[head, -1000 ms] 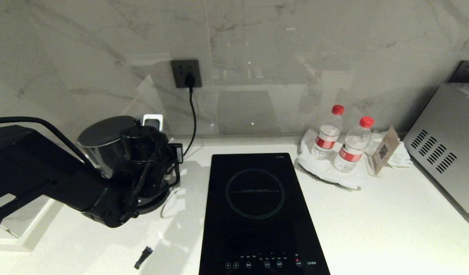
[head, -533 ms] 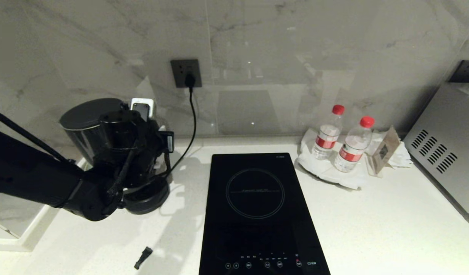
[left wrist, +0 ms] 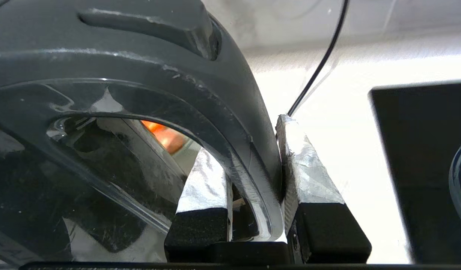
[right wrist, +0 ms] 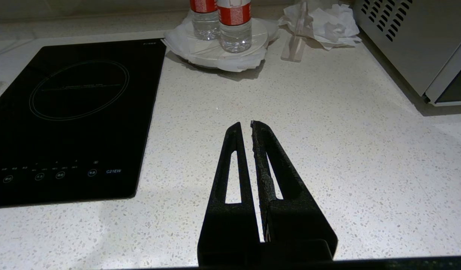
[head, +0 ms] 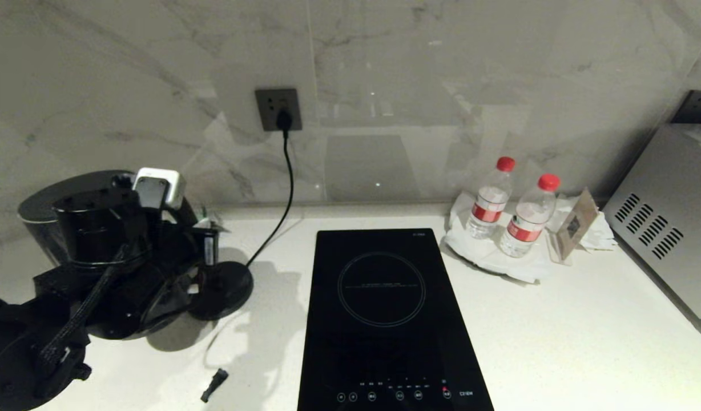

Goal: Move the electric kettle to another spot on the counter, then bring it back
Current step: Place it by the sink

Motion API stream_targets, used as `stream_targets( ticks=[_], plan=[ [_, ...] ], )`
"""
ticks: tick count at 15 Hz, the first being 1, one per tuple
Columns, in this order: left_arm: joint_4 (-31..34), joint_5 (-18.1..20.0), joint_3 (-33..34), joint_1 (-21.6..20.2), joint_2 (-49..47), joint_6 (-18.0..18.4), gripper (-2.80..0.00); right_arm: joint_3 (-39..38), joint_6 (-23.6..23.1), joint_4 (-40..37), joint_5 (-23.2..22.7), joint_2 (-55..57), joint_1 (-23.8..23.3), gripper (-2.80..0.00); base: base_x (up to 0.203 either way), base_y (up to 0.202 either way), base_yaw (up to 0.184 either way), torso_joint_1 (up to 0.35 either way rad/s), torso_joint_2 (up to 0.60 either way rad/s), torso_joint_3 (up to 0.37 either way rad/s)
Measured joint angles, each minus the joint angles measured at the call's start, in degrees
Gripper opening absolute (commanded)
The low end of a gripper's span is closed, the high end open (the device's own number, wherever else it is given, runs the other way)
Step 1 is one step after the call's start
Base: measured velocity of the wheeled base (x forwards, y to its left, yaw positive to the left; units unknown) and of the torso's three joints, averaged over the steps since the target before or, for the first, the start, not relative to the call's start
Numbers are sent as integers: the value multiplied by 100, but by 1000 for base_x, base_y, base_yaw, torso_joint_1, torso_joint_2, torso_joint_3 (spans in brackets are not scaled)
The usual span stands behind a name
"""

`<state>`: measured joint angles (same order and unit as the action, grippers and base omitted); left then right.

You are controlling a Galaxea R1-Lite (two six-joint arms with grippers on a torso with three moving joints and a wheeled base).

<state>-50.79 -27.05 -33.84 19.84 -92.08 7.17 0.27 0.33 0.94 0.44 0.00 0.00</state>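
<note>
The black electric kettle (head: 39, 205) is at the far left of the white speckled counter (head: 556, 331), off its base, partly hidden by my left arm's black joint (head: 93, 228). The left wrist view shows my left gripper (left wrist: 249, 142) shut on the kettle's loop handle (left wrist: 230, 93), one foil-wrapped finger inside the loop and one outside. Whether the kettle's bottom touches the counter is hidden. My right gripper (right wrist: 244, 123) hangs shut and empty over bare counter to the right of the hob (right wrist: 73, 112); it is outside the head view.
The round black base disc (head: 222, 288) lies bare left of the hob (head: 385, 319), its cord (head: 285, 182) running to the wall socket (head: 278, 108). Two water bottles (head: 507, 211) and a card stand (head: 573, 228) stand back right, beside a metal appliance (head: 664, 228). A small black piece (head: 213, 383) lies near the front edge.
My left arm has lifted the kettle off its base disc and carried it to the far left. The disc is now uncovered. The right arm has kept still.
</note>
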Motion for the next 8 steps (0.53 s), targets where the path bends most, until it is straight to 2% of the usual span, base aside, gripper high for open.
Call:
stream_targets(
  ticks=[2, 5, 8],
  plan=[
    [-12, 184, 492, -53, 371, -46, -280, 0, 1, 0, 1, 0, 0, -280, 0, 0, 0, 0, 0, 0],
    [6, 703, 1081, -218, 926, -198, -280, 0, 1, 0, 0, 0, 0, -280, 0, 0, 0, 0, 0, 0],
    [-1, 732, 1374, -503, 1169, -283, -280, 0, 0, 0, 0, 0, 0, -280, 0, 0, 0, 0, 0, 0]
  ],
)
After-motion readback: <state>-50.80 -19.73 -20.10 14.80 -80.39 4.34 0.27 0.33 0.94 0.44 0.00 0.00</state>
